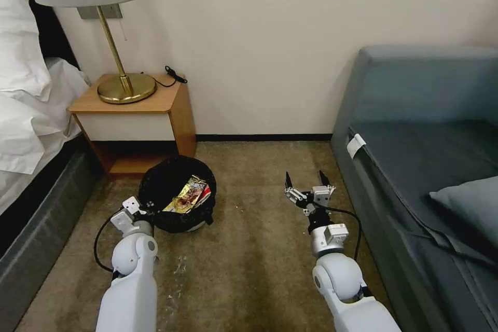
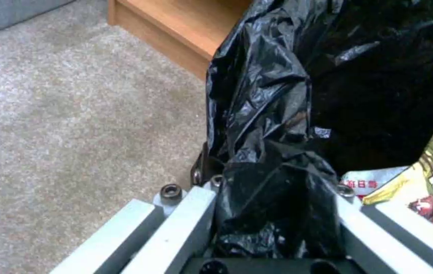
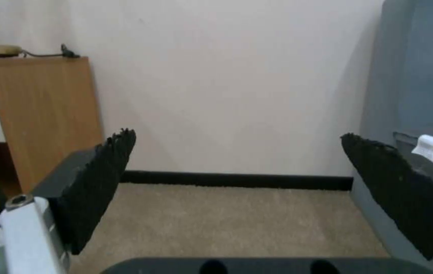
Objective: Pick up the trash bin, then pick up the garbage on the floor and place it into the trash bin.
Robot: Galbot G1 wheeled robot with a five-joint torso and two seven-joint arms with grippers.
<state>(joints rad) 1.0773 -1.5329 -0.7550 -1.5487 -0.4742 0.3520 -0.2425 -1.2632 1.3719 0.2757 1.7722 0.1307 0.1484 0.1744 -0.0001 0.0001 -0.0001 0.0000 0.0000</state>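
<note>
Trash bin [image 1: 178, 194] before nightstand [image 1: 136, 114]; left gripper [image 2: 277, 213] grasps its rim; right gripper [image 1: 308, 185] spread, empty.

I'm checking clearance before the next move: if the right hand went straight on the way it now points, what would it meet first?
Probably the wall. The right hand is open, and between its fingers lie bare carpet and baseboard. Depth is unclear.

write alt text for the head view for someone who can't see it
The left gripper grips the near rim of the trash bin, a black-lined bin on beige carpet holding a gold-brown wrapper and a red-and-white packet. The right gripper hangs open and empty above bare carpet. A wooden nightstand with a brass lamp stands behind the bin, a bed left, a grey sofa right.
</note>
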